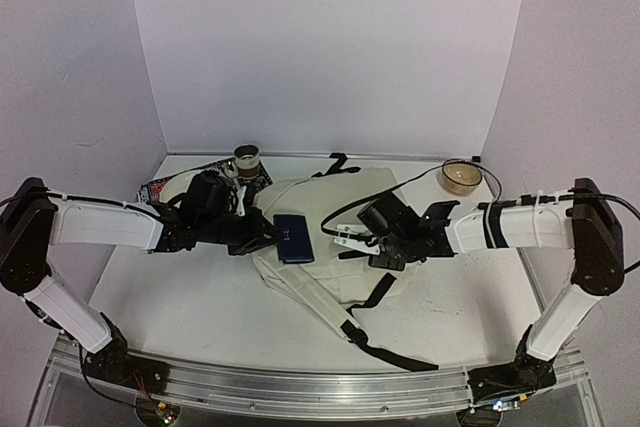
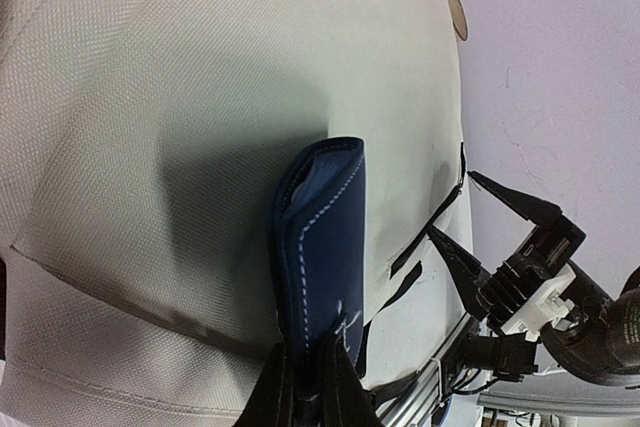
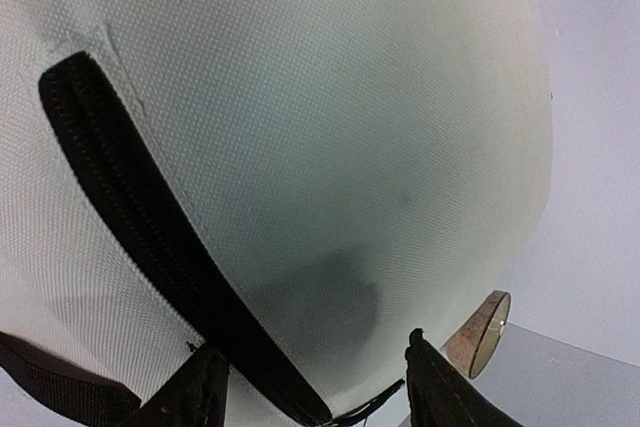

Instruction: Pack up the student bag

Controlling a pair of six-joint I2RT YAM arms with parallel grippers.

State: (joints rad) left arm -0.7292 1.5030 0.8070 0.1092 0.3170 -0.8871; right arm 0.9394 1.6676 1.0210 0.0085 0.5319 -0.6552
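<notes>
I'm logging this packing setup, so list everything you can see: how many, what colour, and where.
Student bag: one, cream with black straps and zipper, middle of the table.
Navy case: one, dark blue with pale stitching, over the bag's left part, held.
Brown rolls: two, tan, at the back, one on each side of the bag.
Printed flat item: one, red and dark, back left, partly hidden by the left arm.
Table: one, white.
Left pincer: black, shut on the case.
Right pincer: black, open, at the bag's zipper.
</notes>
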